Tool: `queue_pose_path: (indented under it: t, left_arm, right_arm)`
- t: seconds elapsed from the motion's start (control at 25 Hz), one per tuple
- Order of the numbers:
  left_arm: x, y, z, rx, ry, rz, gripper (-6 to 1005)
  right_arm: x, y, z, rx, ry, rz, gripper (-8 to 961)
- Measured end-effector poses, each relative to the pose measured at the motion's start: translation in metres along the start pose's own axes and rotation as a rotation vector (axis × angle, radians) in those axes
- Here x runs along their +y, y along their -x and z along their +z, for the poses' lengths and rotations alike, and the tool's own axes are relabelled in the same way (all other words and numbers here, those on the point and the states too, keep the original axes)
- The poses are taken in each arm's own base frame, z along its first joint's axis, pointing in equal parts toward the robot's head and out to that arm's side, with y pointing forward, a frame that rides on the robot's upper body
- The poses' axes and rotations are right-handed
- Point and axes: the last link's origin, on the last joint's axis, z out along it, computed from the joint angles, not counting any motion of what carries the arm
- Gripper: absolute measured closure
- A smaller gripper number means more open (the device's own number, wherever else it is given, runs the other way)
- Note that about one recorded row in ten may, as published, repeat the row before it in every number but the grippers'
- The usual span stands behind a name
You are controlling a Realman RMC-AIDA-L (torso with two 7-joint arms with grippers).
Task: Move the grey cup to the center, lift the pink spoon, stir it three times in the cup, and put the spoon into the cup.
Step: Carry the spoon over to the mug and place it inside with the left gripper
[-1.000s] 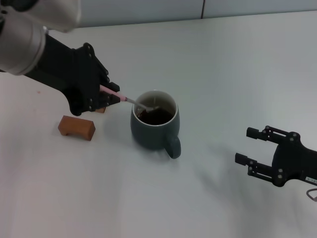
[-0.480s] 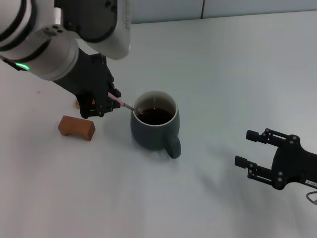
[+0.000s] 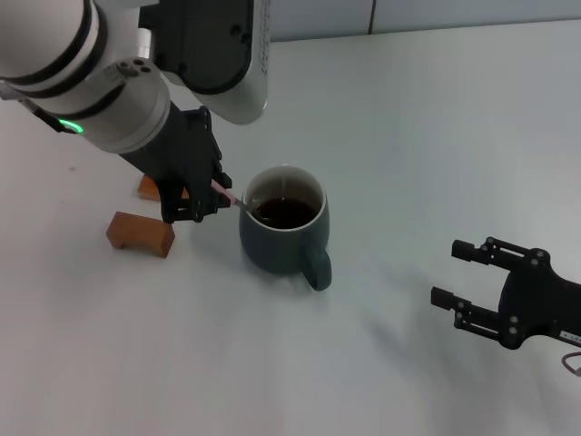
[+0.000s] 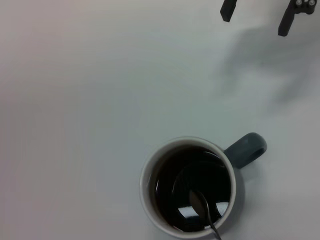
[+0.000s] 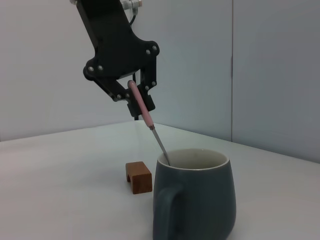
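Head view: left gripper (image 3: 211,195) clamped on the pink spoon (image 3: 227,193) beside the grey cup (image 3: 281,232); right gripper (image 3: 467,272) spread, well off the cup's handle side. Left wrist view alone: spoon bowl (image 4: 199,205) submerged in dark liquid. Right wrist view alone: spoon slanting down over the rim, wooden block (image 5: 138,177) beyond the cup.

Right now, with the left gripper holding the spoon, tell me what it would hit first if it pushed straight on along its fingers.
The left gripper points down toward the grey cup; its near rim would likely come first, the pink spoon already dipping into the liquid. Depth is uncertain.
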Motion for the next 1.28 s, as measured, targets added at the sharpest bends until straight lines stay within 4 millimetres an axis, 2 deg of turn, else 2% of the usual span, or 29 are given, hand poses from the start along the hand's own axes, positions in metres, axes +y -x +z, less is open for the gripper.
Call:
queue_pose_path:
  t: [0.68,1.04,1.28]
  left_arm:
    - [-0.007,-0.021,0.012,-0.048,0.002,0.057,867]
    - [-0.003,-0.035,0.011,-0.015,0.022,0.102,867]
    - [-0.009,-0.041,0.019,-0.01,-0.019,0.12,867]
  right_arm:
    - [-0.001,0.0,0.002,0.008,0.008,-0.004,279]
    - [-0.001,0.0,0.002,0.009,0.008,-0.004,279]
    - [-0.001,0.0,0.002,0.01,0.008,-0.005,279]
